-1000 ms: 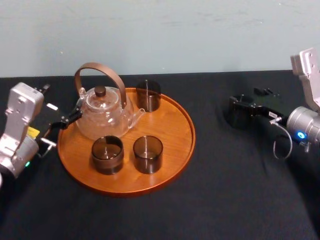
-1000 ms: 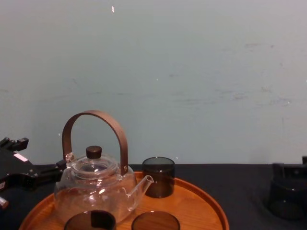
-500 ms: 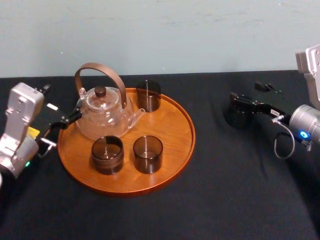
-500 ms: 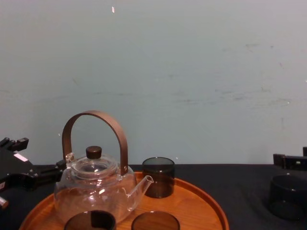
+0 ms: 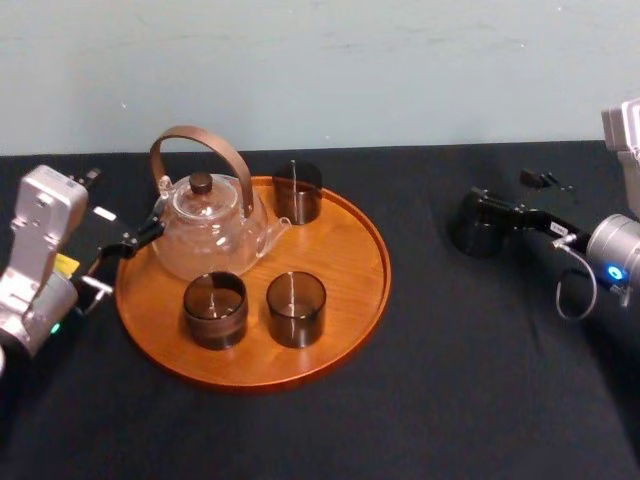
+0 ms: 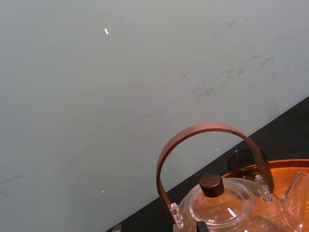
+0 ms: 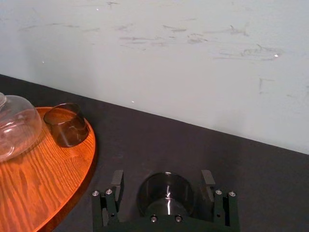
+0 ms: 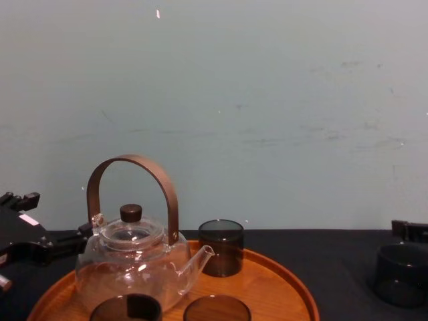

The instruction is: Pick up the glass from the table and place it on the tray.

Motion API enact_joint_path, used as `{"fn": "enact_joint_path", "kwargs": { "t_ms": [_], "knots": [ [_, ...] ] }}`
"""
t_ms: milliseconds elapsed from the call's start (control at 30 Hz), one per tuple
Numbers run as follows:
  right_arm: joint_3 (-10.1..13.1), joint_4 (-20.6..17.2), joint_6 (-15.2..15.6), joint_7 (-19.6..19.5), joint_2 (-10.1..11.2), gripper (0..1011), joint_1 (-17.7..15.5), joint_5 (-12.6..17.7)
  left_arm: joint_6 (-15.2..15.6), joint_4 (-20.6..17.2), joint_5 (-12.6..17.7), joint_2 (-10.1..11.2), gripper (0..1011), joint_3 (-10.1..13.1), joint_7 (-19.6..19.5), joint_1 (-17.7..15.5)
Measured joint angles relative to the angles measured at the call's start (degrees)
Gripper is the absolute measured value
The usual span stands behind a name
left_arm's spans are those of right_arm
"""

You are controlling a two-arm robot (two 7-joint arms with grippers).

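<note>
The glass, short and dark, stands on the black table to the right of the tray. My right gripper is open, just right of the glass and a little above it. In the right wrist view the glass shows between the two spread fingers with a gap on each side. The chest view has the glass at the far right, with a finger above its rim. My left gripper rests open at the tray's left edge, beside the teapot.
On the tray stand a clear glass teapot with a brown arched handle and three dark glasses. The tray's right part is bare wood. A pale wall closes the back of the table.
My right gripper has barely moved and is still close to the glass. The glass stays on the table. The left arm is still.
</note>
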Motion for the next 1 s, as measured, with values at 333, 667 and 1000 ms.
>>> {"fn": "enact_joint_path", "kwargs": {
  "t_ms": [333,667,1000],
  "knots": [
    [0.22,2.19,-0.45,0.15,-0.37,1002,0.68,0.42,0.0,0.0,0.0,0.0,1001,0.0,0.0,0.0],
    [-0.32,5.16,-0.76,0.7,-1.12,1002,2.05,0.43,0.0,0.0,0.0,0.0,1002,0.0,0.0,0.0],
    [-0.86,7.29,-1.0,1.28,-1.7,1002,3.0,0.37,0.0,0.0,0.0,0.0,1001,0.0,0.0,0.0]
  ]
}}
